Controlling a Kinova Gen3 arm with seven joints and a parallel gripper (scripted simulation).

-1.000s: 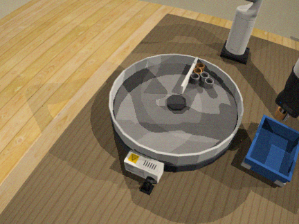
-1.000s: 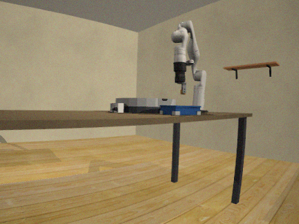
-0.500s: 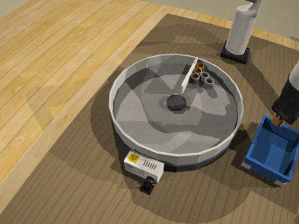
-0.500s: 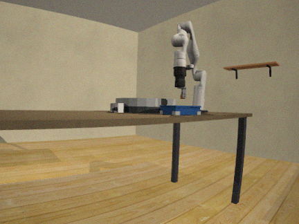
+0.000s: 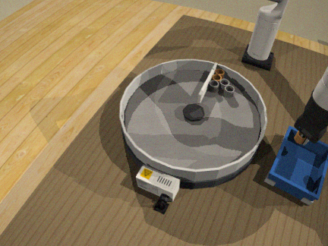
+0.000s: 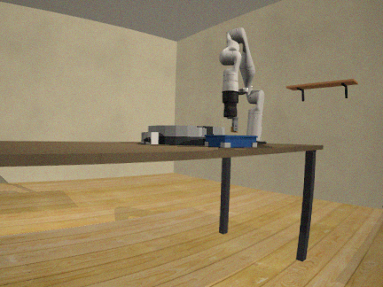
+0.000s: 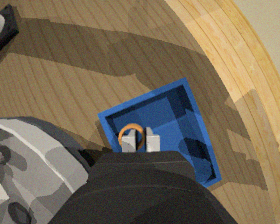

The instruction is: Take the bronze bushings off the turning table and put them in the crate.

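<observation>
My gripper (image 5: pixel 301 138) is shut on a bronze bushing (image 7: pixel 131 136) and holds it above the far-left corner of the blue crate (image 5: pixel 300 168). In the wrist view the orange ring sits between the two pale fingers, over the crate's floor (image 7: pixel 165 128). The side view shows the gripper (image 6: pixel 233 125) a little above the crate (image 6: pixel 231 140). On the grey turning table (image 5: pixel 193 117), two bronze bushings (image 5: pixel 218 74) and three steel bushings (image 5: pixel 222 86) lie beside a white divider bar (image 5: pixel 207 82) at the far side.
A dark hub (image 5: pixel 193 112) sits at the table's centre. A white control box (image 5: pixel 157 181) with a warning label stands at the table's front. The arm's base (image 5: pixel 259 57) stands behind the table. The crate lies near the table top's right edge.
</observation>
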